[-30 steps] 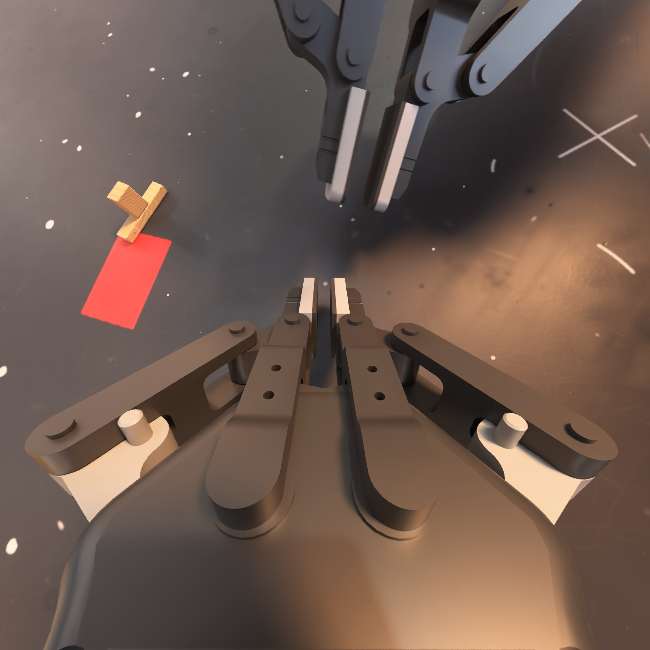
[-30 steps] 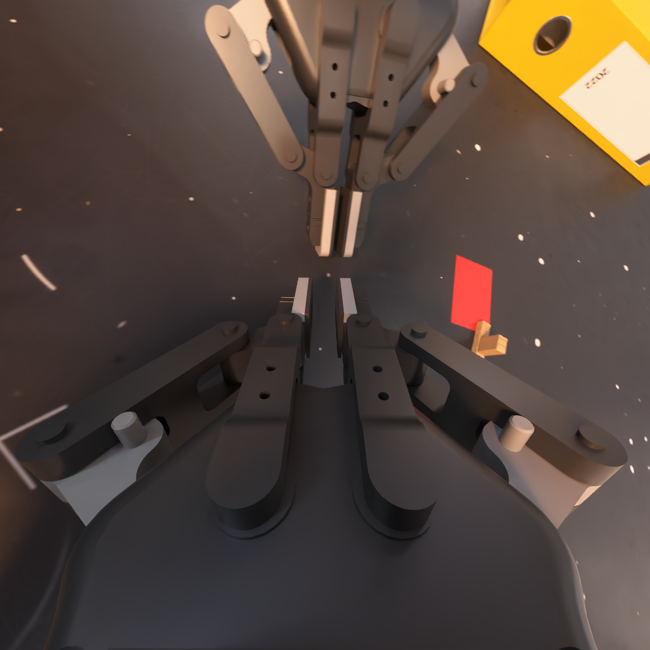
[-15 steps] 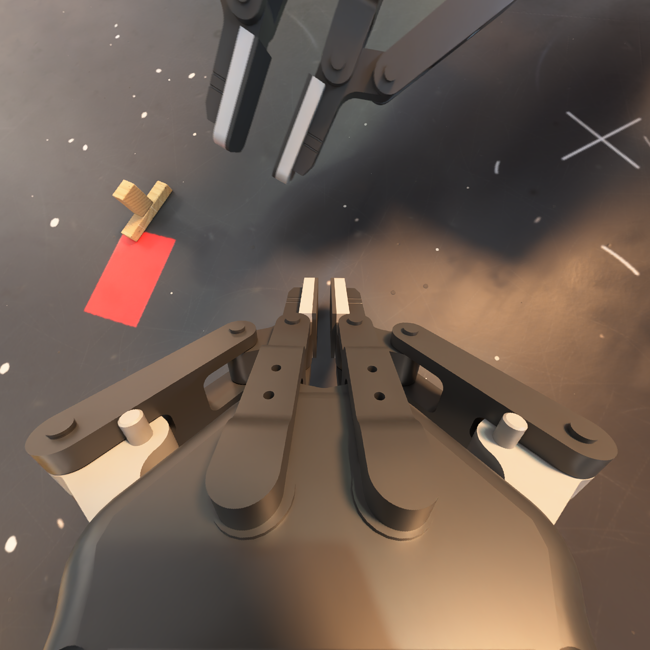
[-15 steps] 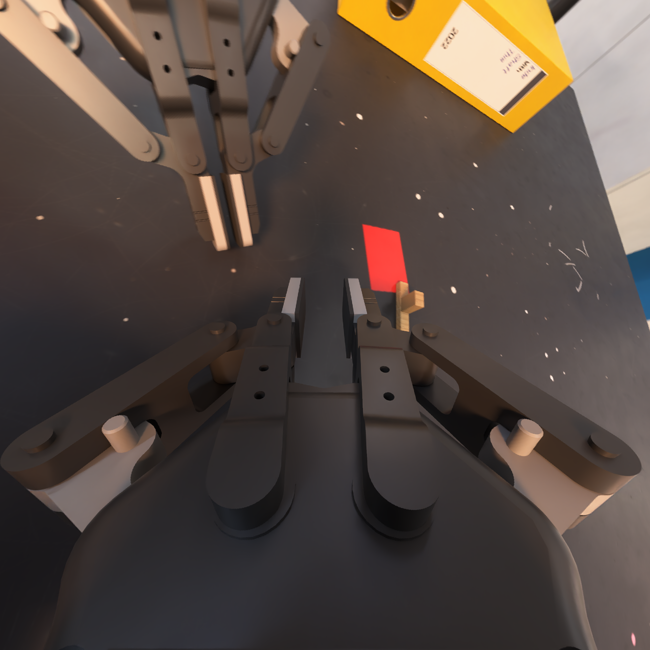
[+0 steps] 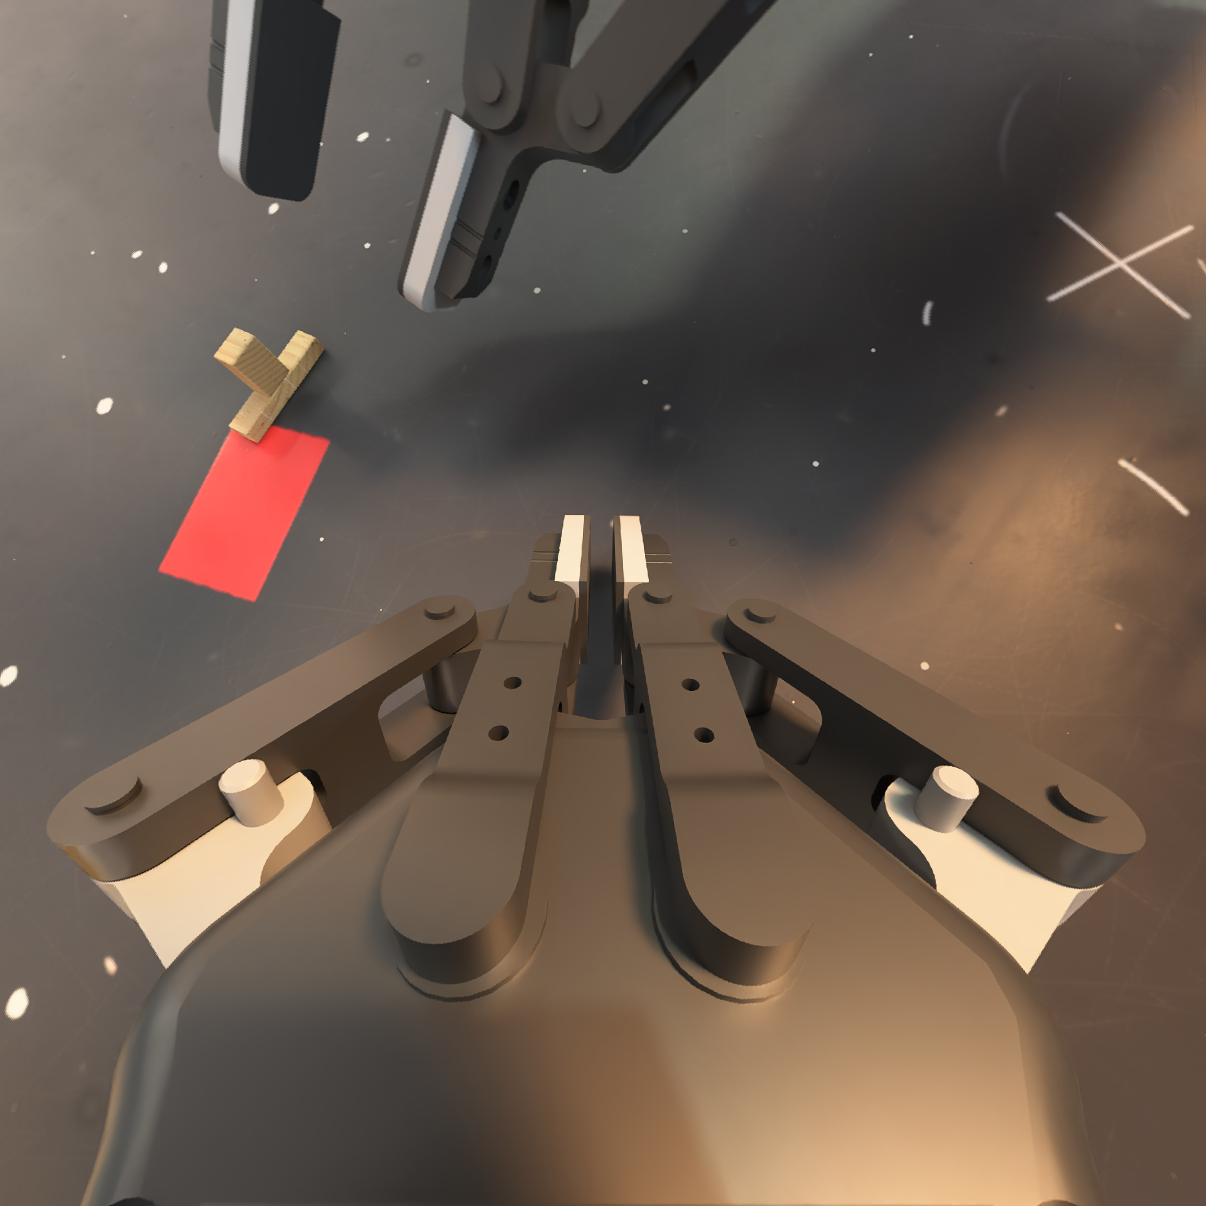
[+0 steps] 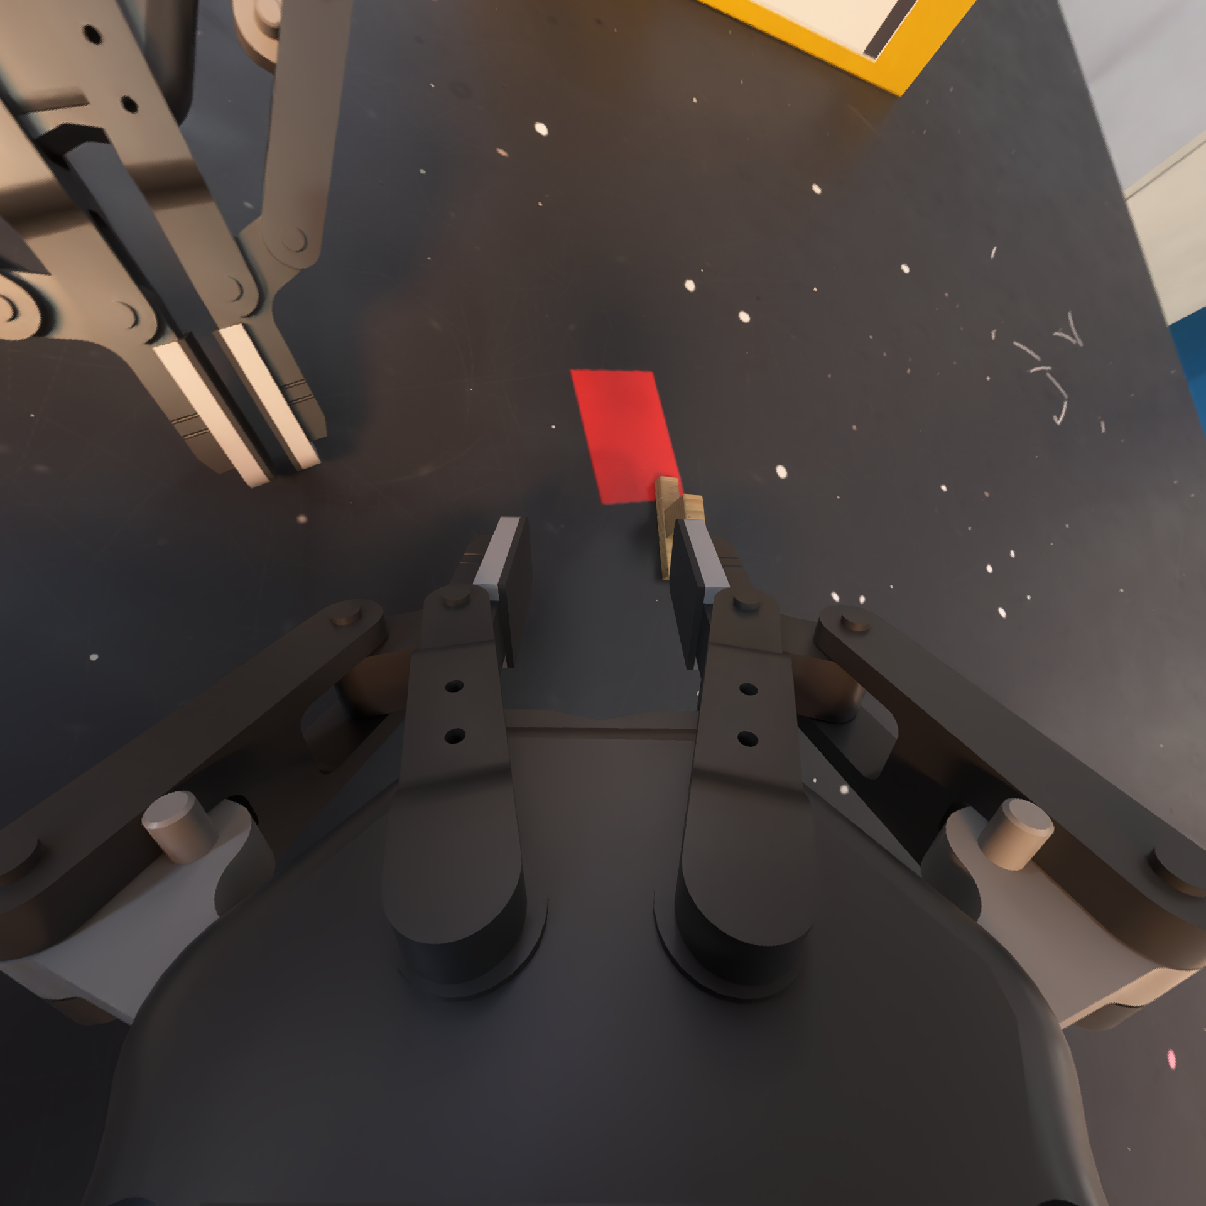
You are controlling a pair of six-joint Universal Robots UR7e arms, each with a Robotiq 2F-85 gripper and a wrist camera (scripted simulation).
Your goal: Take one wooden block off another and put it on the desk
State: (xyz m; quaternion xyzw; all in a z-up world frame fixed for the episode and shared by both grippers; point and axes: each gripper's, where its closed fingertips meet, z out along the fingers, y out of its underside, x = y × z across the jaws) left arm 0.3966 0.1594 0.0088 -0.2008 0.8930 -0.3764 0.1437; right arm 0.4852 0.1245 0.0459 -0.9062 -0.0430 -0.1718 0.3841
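Two small wooden blocks lie on the dark desk (image 5: 816,404), one (image 5: 250,361) crossed over the other (image 5: 280,391), at the end of a red patch (image 5: 245,515). My left gripper (image 5: 600,545) is shut and empty, right of the blocks. My right gripper (image 5: 352,245) hangs open above the desk just beyond the blocks. In the right wrist view the open right gripper (image 6: 597,528) is empty. The blocks (image 6: 667,515) sit just past its right fingertip (image 6: 695,541), which partly hides them. The left gripper (image 6: 280,464) shows at upper left.
A yellow box (image 6: 842,39) with a white label stands at the far end of the desk. The desk's edge (image 6: 1109,274) runs along the right in the right wrist view. White chalk marks (image 5: 1119,261) and specks dot the surface.
My right gripper has opened wide and swung toward the wooden blocks, which now lie by its right fingertip. My left gripper has stayed shut and hardly moved.
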